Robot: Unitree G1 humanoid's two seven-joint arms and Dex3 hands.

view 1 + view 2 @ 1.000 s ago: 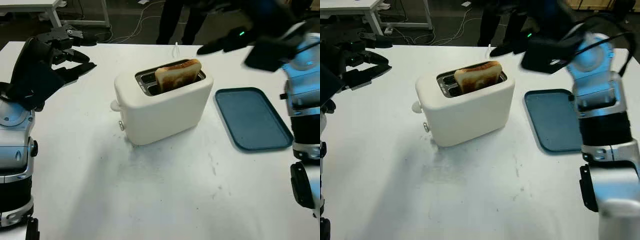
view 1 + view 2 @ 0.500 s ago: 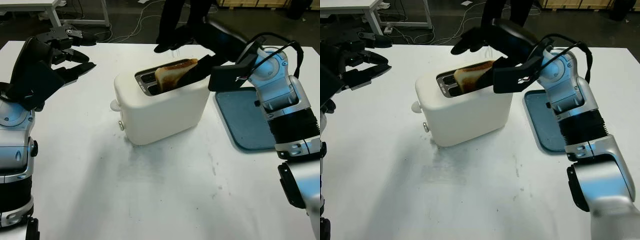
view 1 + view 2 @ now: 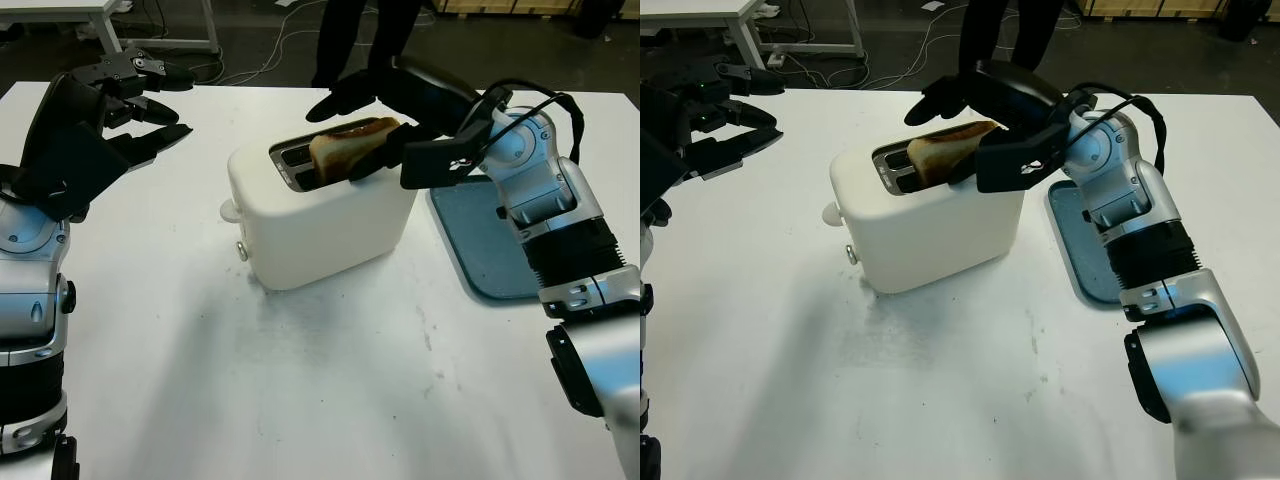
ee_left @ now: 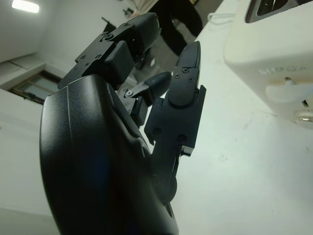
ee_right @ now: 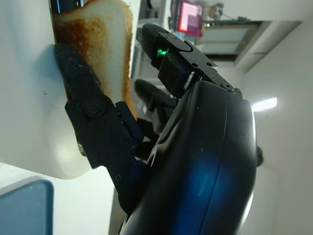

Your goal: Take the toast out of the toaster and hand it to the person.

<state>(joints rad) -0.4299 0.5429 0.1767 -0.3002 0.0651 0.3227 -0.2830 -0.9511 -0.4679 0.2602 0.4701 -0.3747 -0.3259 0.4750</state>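
A white toaster (image 3: 320, 215) stands mid-table with a browned slice of toast (image 3: 345, 150) sticking up out of its near slot. My right hand (image 3: 340, 140) is at the toaster's top and straddles the toast: its upper fingers (image 3: 335, 100) arch over the far side, and one finger (image 5: 83, 93) lies along the near face on the toaster's top. The toast (image 5: 105, 44) still sits in the slot. My left hand (image 3: 120, 110) is raised at the far left of the table, open and apart from the toaster.
A person's dark legs (image 3: 360, 40) stand beyond the table's far edge, behind the toaster. A blue tray (image 3: 475, 240) lies flat to the right of the toaster, partly under my right forearm. White desks and cables are on the floor behind.
My right hand swung in from the far right to the toaster and settled lower around the toast. The left hand and the toast have not moved.
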